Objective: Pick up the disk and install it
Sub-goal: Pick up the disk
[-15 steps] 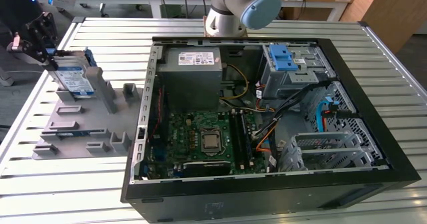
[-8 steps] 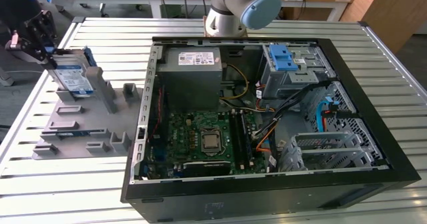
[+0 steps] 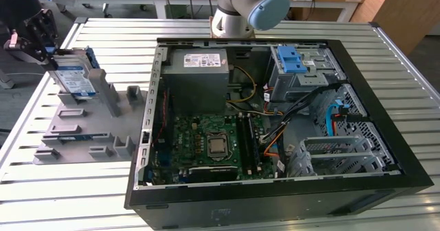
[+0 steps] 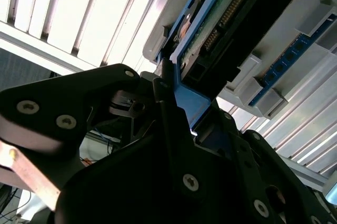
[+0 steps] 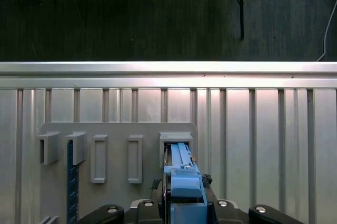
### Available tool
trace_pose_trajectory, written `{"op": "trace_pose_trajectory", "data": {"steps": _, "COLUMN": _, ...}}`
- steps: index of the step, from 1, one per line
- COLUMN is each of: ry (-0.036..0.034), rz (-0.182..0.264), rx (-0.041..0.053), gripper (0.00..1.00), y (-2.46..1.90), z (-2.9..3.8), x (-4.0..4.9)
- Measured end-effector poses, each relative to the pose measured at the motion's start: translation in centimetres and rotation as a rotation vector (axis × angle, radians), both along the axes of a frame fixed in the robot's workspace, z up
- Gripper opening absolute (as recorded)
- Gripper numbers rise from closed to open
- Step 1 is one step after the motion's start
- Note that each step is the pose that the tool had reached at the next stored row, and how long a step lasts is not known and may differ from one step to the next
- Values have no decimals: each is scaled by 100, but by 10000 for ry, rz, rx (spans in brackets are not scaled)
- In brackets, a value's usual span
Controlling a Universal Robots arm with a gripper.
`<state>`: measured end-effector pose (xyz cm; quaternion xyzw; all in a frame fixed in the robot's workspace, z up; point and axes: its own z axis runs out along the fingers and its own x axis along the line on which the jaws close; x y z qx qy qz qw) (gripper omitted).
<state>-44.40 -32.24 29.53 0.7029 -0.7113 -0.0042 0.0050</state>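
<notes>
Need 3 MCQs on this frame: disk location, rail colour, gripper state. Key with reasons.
1. Where is the disk?
A. at the grey holder, on the exterior view's left of the computer case
B. in a drive bay
C. on the motherboard

2. Its side rail is:
A. red
B. yellow
C. blue

3. The gripper is:
A. open, clear of the disk
B. shut on the disk
C. shut on a cable

Key: 1 A, it stands on edge at the holder, outside the case. 2 C, blue in both wrist views. 3 B, fingers sit on both sides of the rail in the second wrist view.
</notes>
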Motion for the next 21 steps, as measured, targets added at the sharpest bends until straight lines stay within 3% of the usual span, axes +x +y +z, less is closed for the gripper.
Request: {"op": "trace_pose_trajectory", "data": {"steps": 21, "ry": -1, "rz": 0, "rx": 0, "gripper": 36, "y": 0, "z": 49, "x": 0}}
